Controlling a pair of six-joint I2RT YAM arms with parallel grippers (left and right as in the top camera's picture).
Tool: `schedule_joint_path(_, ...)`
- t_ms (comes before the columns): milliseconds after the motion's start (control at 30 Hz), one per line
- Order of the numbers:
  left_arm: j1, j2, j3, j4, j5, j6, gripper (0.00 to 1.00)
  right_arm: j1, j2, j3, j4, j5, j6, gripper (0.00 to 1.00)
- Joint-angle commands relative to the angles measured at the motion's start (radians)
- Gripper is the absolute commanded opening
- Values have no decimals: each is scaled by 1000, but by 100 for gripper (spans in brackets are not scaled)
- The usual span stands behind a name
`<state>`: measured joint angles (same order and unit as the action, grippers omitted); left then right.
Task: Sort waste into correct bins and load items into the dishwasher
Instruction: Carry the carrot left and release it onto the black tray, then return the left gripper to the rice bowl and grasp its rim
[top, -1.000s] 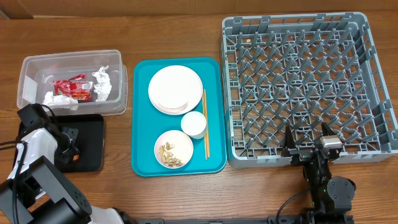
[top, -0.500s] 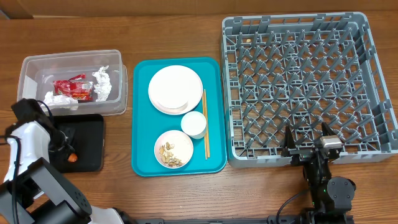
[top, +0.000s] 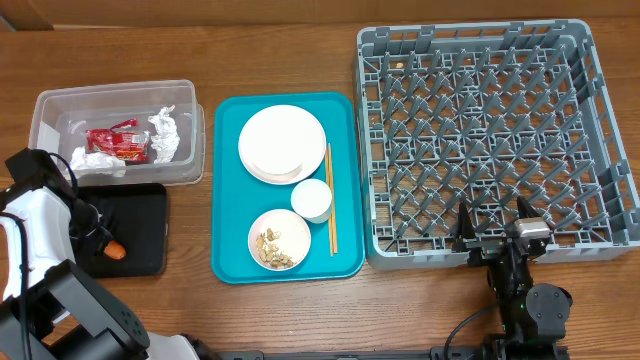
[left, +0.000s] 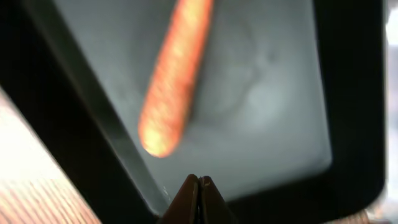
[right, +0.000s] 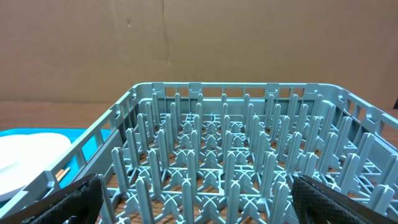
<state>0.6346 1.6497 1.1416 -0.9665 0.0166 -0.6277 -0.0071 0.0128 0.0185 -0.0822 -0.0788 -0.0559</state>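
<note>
The orange carrot piece (top: 115, 250) (left: 174, 87) lies loose in the flat black tray (top: 140, 225) (left: 267, 93). My left gripper (top: 97, 237) (left: 199, 183) is shut and empty, its tips just short of the carrot over the tray. The clear tub (top: 60, 105) holds the red wrapper (top: 118, 143) and white tissues (top: 165, 135). On the teal tray (top: 225, 200) sit a white plate (top: 282, 143), a small cup (top: 312, 199), a bowl with beige crumbs (top: 279, 239) and chopsticks (top: 330, 200). My right gripper (top: 495, 232) (right: 199, 208) hangs open at the near edge of the grey dishwasher rack (top: 490, 130) (right: 224, 149).
The rack fills the right half of the table, with upright pegs across its floor. The clear tub and black tray stand close together at the left edge. Bare wood runs along the front of the table between the arms.
My left arm has risen a little over the black tray and the carrot piece lying there. The right arm has not moved.
</note>
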Motion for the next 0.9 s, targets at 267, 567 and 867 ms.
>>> schedule_joint_path(267, -183, -53, 21, -30, 263, 240, 4, -6, -10, -11, 5, -2, 4, 100)
schedule_joint_path(567, -399, -174, 36, -32, 243, 240, 4, -6, -10, -11, 5, -2, 4, 100)
schedule_joint_path(867, -738, -221, 36, -61, 161, 234, 4, -6, -10, -11, 5, -2, 4, 100)
